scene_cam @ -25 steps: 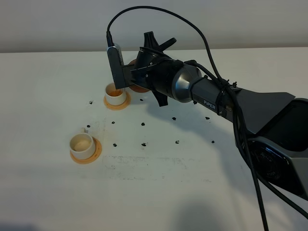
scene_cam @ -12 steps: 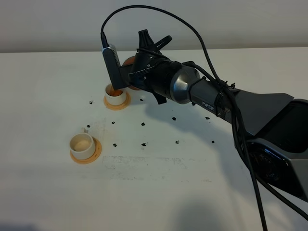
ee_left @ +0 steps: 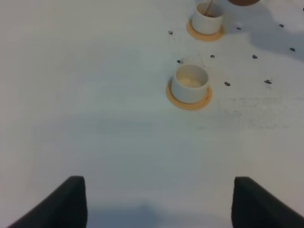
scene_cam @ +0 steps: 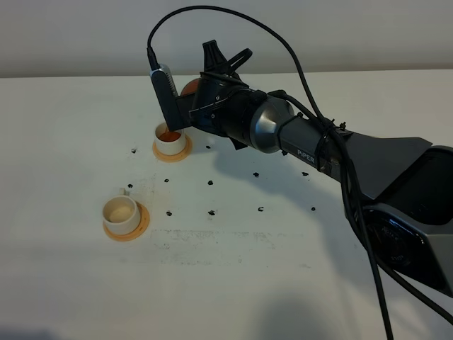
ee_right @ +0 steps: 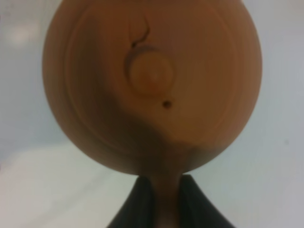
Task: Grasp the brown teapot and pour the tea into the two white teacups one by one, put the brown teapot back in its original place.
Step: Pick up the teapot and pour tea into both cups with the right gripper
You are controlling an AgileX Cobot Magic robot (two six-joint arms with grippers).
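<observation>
fig. right arm pouring. one small round reddish-brown clay teapot (ee_right: 152,80) filled the right wrist view. it was seen lid-on, with a smooth matt body faintly ringed by turning lines. a round knob sat at the middle of the lid, a tiny dark vent hole lay just beside the knob, and a thin dark crack-like line ran above it. the lower part of the body lay in shadow.

the right gripper (ee_right: 166,199) was clenched on the teapot's narrow handle, one dark finger (ee_right: 142,199) pressed to each side of it. in the high view only a sliver of the teapot (scene_cam: 189,88) showed behind the wrist camera. it was held off the white table (scene_cam: 248,283), tipped, above and just behind the far cup.

there were two small cream-white cylindrical teacups, each standing on its own round orange saucer, so two saucers. the far teacup (scene_cam: 170,139) on its saucer (scene_cam: 173,155) held orange-brown liquid. in the left wrist view a thin brown line ran down into it (ee_left: 207,16). the near teacup (scene_cam: 120,214) on its saucer (scene_cam: 139,225) looked pale inside; whether it held tea could not be told. the two cups stood well apart.

the left gripper (ee_left: 161,204) hung released over bare table, its two dark fingertips (ee_left: 71,202) spread wide with nothing between them. at least ten small black marks (scene_cam: 210,183) dotted the tabletop.
</observation>
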